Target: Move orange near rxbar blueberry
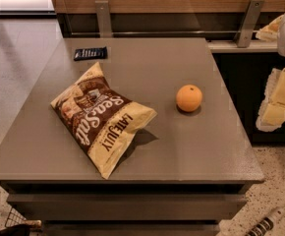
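The orange [189,98] is a small round fruit that sits on the grey table [147,146], right of centre. The rxbar blueberry [90,53] is a small flat dark wrapper that lies near the table's far left corner. They are far apart, with open table between them. My gripper [279,100] shows as cream-coloured parts at the right edge of the view, off the table's right side. It is well to the right of the orange and holds nothing that I can see.
A large brown-and-cream chip bag [103,117] lies left of centre on the table. A wooden wall panel with metal brackets [102,16] runs behind the table. Speckled floor lies on both sides, and a cable [268,222] lies at the lower right.
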